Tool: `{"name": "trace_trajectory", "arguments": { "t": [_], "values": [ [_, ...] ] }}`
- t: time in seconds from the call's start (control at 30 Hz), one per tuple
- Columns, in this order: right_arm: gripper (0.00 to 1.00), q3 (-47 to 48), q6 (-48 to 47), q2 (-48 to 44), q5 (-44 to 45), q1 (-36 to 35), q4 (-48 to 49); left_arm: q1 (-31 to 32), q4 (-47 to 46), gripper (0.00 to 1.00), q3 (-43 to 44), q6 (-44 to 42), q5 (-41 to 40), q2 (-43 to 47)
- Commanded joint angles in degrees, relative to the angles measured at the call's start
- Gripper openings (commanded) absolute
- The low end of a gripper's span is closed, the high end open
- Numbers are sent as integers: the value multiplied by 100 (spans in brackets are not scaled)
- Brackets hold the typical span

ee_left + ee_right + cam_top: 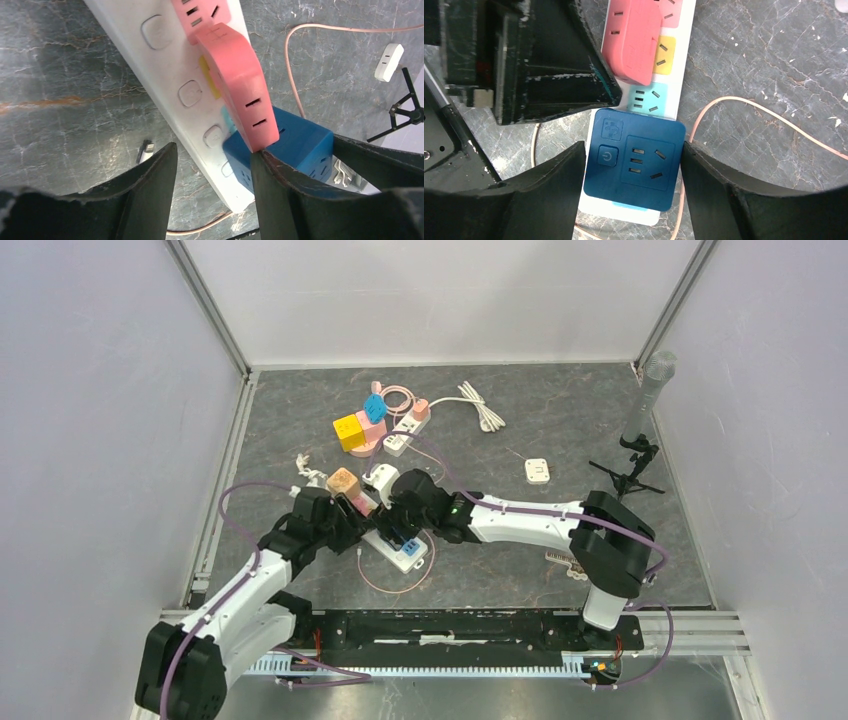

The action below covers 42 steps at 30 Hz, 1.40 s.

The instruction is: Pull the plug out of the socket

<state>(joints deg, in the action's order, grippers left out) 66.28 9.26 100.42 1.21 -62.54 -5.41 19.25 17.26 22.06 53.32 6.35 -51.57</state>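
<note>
A white power strip [392, 550] lies on the grey table in front of the arms. A blue cube plug [409, 544] and a pink plug [365, 502] sit in it. In the right wrist view my right gripper [633, 145] has a finger touching each side of the blue cube plug [634, 160], which is seated on the strip [682, 55] below the pink plug [634, 45]. In the left wrist view my left gripper [214, 150] is open and straddles the strip [165, 65] near its end. Its right finger meets the pink plug [235, 80] and the blue plug [295, 145]. Its left finger stands clear of the strip.
A second strip with yellow, pink and blue plugs [370, 425] lies behind. A white cable [480, 405], a small white adapter [537, 471] and a black tripod [630, 465] are at the back right. A thin pink cord [400, 585] loops by the strip's near end.
</note>
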Motion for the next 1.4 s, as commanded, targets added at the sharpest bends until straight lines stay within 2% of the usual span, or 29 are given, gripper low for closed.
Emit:
{"name": "trace_trajectory", "arguments": {
  "t": [0.0, 0.1, 0.2, 0.3, 0.37, 0.43, 0.5, 0.57, 0.63, 0.73, 0.83, 0.93, 1.17, 1.23, 1.37],
  "values": [
    [73, -45, 2, 133, -157, -30, 108, -31, 195, 65, -106, -35, -313, 393],
    [74, -46, -3, 92, -160, -31, 188, -34, 481, 74, 158, -149, -432, 742],
    [75, 3, -15, 146, -173, -25, 207, -30, 779, 76, 412, -272, -610, 959],
    [75, 25, -9, 197, -191, -30, 219, -31, 1014, 73, 470, -322, -850, 1109],
    [73, 30, -1, 233, -166, -30, 239, -32, 1150, 67, 411, -286, -1019, 1186],
    [69, 27, 15, 250, -156, -30, 256, -37, 1303, 63, 324, -171, -1199, 1232],
    [61, 25, 46, 253, -156, -25, 286, -33, 1266, 62, 202, -93, -1204, 1217],
    [48, 24, 72, 258, -157, -30, 320, -29, 1070, 61, 62, -44, -1056, 1136],
    [44, 25, 134, 266, -161, -37, 317, -30, 743, 61, -95, 6, -850, 1018],
    [45, 69, 283, 291, 33, -39, 197, -31, 90, 62, -298, 62, -434, 772],
    [60, 121, 437, 312, 130, -47, 52, -35, -472, 65, -396, 131, 20, 369],
    [67, 101, 469, 324, 162, -50, 70, -40, -583, 65, -345, 126, 106, 27],
    [69, 200, 407, 441, -23, -47, 119, -33, -650, 62, -454, 108, 69, -38],
    [63, 225, 411, 443, -22, -47, 120, -32, -637, 63, -507, 115, 43, -11],
    [36, 255, 466, 373, -102, -47, 149, -30, -336, 61, -539, 85, -143, -97]
  ]
}}
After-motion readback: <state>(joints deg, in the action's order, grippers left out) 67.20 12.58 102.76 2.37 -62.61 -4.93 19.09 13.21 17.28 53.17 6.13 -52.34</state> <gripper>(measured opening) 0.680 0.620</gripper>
